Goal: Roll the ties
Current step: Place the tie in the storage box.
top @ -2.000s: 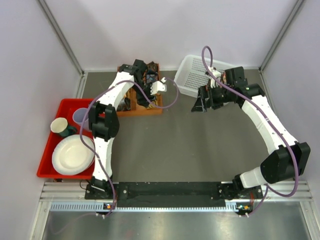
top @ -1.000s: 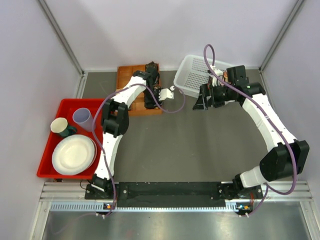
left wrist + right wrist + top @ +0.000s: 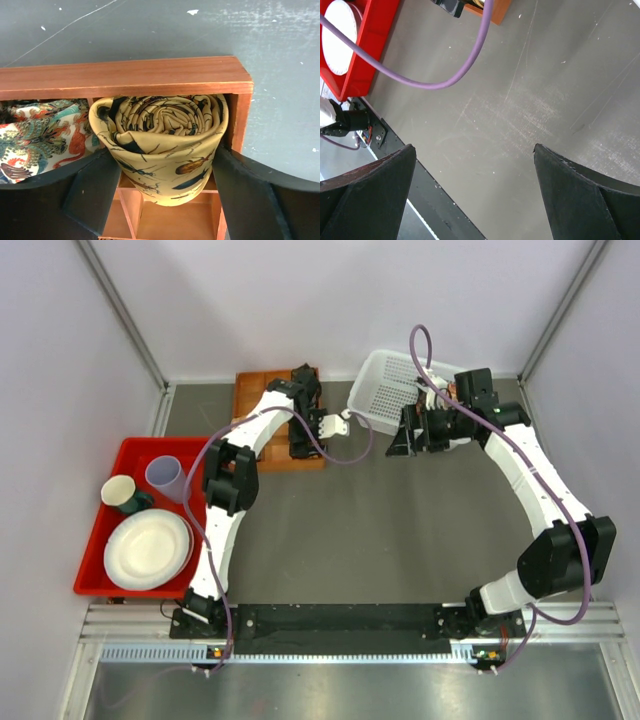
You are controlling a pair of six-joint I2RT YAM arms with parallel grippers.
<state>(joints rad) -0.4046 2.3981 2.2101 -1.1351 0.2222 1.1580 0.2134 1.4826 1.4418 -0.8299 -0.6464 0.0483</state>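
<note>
A golden-yellow tie [image 3: 165, 145] with insect markings, wound into a fist-sized roll, sits between my left gripper's [image 3: 162, 152] two fingers, at the corner compartment of the orange-brown tray [image 3: 125, 75]. The fingers are opening on both sides of the roll. A multicoloured tie [image 3: 35, 135] lies in the compartment to the left of it. In the top view my left gripper [image 3: 300, 425] is over the tray's right side [image 3: 250, 390], and the roll is hidden under it. My right gripper [image 3: 405, 435] is open and empty, above the bare table [image 3: 474, 147] in front of the basket.
A white mesh basket [image 3: 385, 390] stands tilted at the back right. A red tray [image 3: 100, 540] with a white plate [image 3: 147, 548] and two cups sits at the left edge. The left arm's purple cable [image 3: 445, 80] hangs between the tray and the right gripper.
My left gripper has come down over the tray's right side. My right gripper has edged slightly back toward the basket.
</note>
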